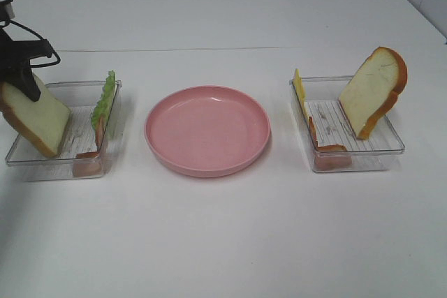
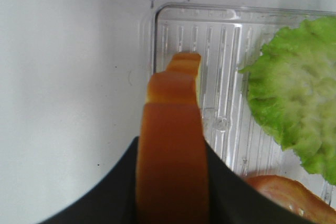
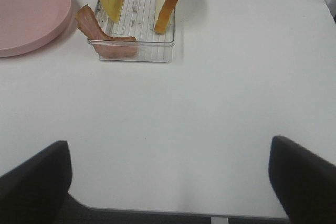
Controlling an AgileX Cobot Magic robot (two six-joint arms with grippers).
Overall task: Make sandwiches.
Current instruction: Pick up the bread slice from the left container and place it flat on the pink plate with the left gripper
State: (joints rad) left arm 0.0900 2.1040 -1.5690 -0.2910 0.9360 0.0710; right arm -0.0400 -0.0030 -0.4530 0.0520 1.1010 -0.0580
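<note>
We see a white table (image 1: 223, 242) with a round pink plate (image 1: 207, 130) at its middle, nothing on it.

Left of the plate sits the left tray (image 1: 49, 169), made of clear plastic. At the end farthest from the plate, the left bread slice (image 1: 38, 120) leans tilted. The left gripper (image 1: 26, 78) is clamped on its upper crust edge. In the left wrist view a dark finger presses on each side of the orange-brown crust. On the side nearest the plate, ruffled lettuce (image 1: 106, 99) and a bacon strip (image 1: 98, 130) stand upright.

Right of the plate sits the right tray (image 1: 377, 162). Its cheese slice (image 1: 299, 88) and second bacon strip (image 1: 327, 150) stand on the side nearest the plate. The right bread slice (image 1: 374, 95) leans at the far side. The right gripper (image 3: 169, 142) is out of the high view. Its own camera shows its fingers wide apart over bare table, holding nothing, well away from the plate.

We judge the bread to be a light, soft foam toy that squashes easily. Pinching it across its thickness at the crust suits it, though the broad slice may swing. The lettuce, cheese and bacon look thin and floppy, best taken by their free upper edges.
</note>
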